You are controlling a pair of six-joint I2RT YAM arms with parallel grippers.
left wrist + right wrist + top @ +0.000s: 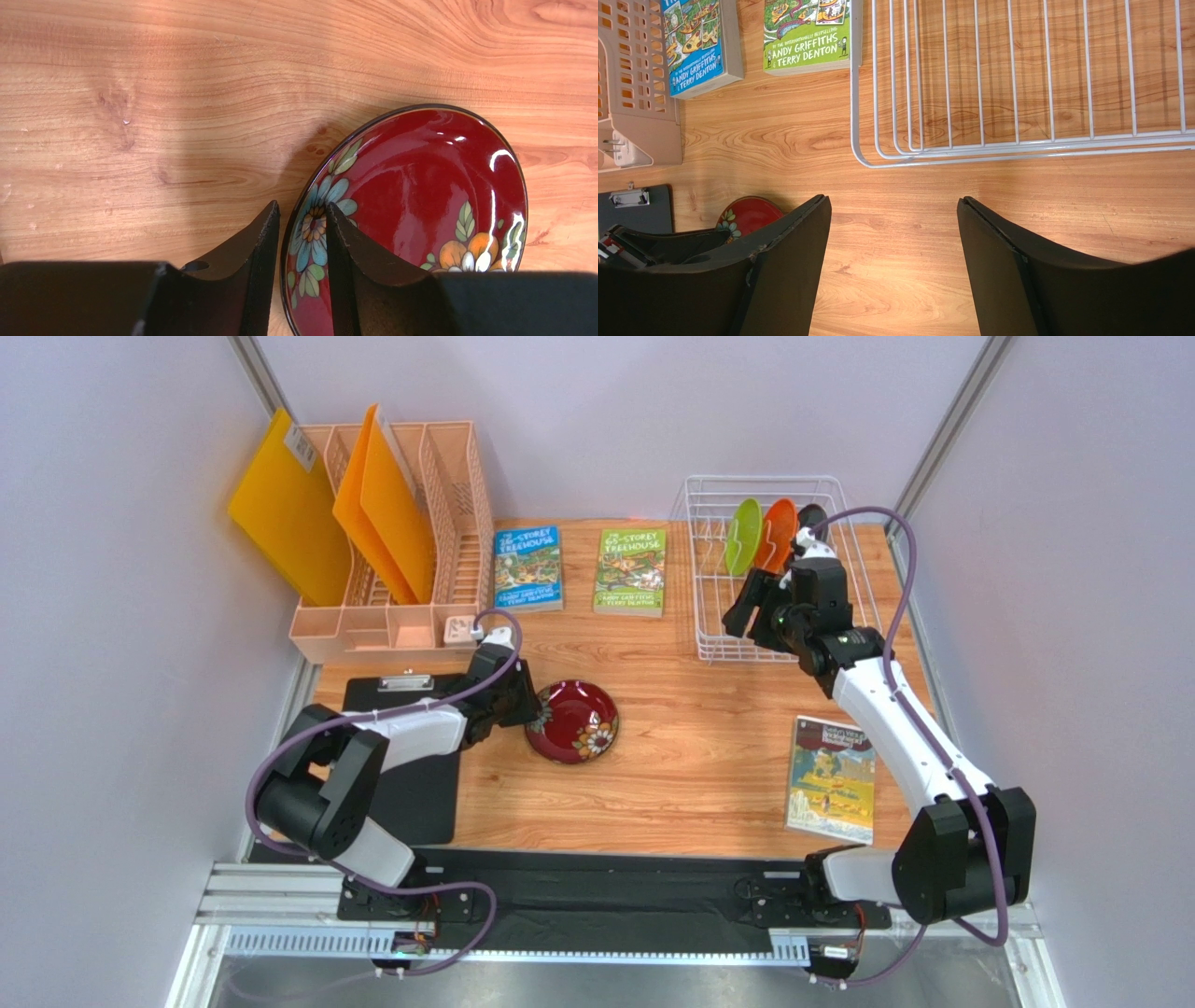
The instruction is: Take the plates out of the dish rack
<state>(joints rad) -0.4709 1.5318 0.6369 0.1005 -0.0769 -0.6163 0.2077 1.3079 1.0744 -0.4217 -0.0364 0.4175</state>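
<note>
The dark red floral plate (572, 720) lies flat on the table and also shows in the left wrist view (421, 189). My left gripper (302, 210) straddles its left rim with the jaws slightly apart; a sliver of wood shows between the outer finger and the rim. The lime green plate (742, 536) and orange plate (776, 535) stand upright in the white wire dish rack (842, 490). My right gripper (748, 609) is wide open and empty over the rack's near left corner (878, 157). The dark teal-black plate stands behind the orange plate in the rack.
A peach slotted organiser (407, 546) with orange folders stands at the back left. Two books (528, 569) (631, 570) lie between it and the rack. A third book (832, 777) lies at the front right. A black clipboard (407, 756) lies under the left arm.
</note>
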